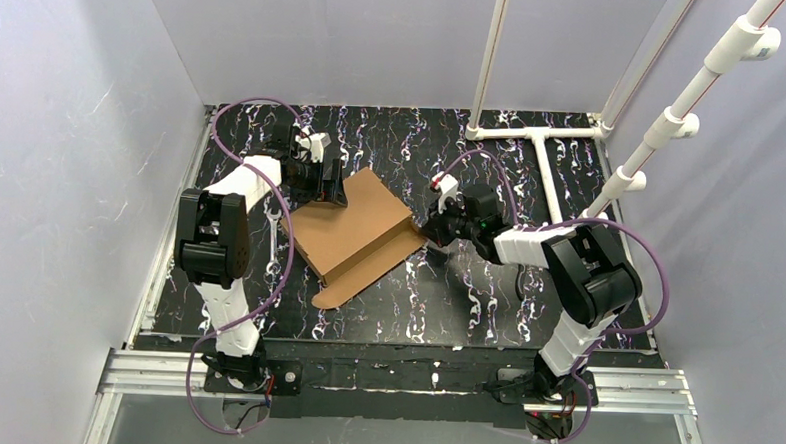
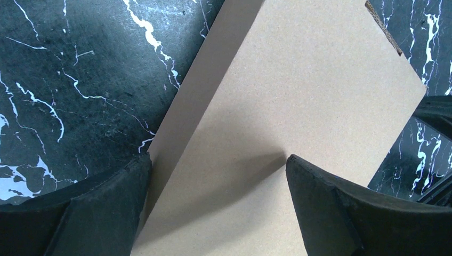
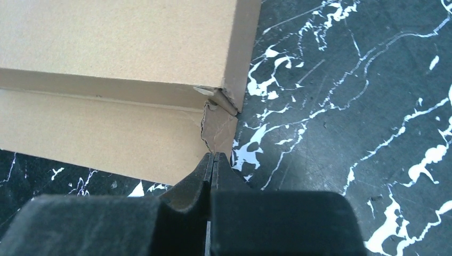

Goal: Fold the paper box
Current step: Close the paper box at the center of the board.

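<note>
Overhead view far, looking down from near side; wrist views close, seemingly steep; all share paper box (image 1: 354,230).

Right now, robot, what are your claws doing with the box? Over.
Left claw open above paper box. Right claw shut, tips at flap corner. Box part folded. Nothing seen blocking.

White shells (image 1: 246,181), black joints (image 1: 213,236) — black-fingered left hand (image 1: 332,191) and right hand (image 1: 432,231), purple cables (image 1: 289,240).

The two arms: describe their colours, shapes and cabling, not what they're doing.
The left arm and right arm have white link shells and bulky black joint housings. A purple cable loops along each. The left gripper and right gripper have thick matte black fingers with blunt tips.
</note>
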Controlling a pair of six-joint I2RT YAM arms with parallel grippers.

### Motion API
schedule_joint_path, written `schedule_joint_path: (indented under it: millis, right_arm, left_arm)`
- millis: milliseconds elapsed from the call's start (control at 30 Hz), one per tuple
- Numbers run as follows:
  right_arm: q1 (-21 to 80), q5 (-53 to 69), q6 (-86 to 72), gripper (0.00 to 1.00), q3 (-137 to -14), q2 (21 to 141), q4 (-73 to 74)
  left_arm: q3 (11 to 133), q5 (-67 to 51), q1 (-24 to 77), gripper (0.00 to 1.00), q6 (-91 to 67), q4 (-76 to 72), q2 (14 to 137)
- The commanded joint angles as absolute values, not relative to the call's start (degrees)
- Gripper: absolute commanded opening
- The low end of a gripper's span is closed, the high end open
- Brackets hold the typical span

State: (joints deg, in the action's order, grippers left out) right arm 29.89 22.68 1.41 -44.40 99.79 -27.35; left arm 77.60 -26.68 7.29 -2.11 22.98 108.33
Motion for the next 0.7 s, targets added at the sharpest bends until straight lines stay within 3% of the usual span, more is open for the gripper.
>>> schedule_joint_path:
  millis: [0,667]
  right_arm:
    - [28.04,21.71,-2.09,0.01,-45.55,99.11,-25.34]
    - [29.71,21.94,-0.42,0.01,-47.01,98.44,-23.8]
  left_arm:
    - [77.42,-30.05,7.47,0.94,-1.64,24.7,108.35]
    - [77.96,-32.25,7.45,0.94,-1.55,25.4,108.96]
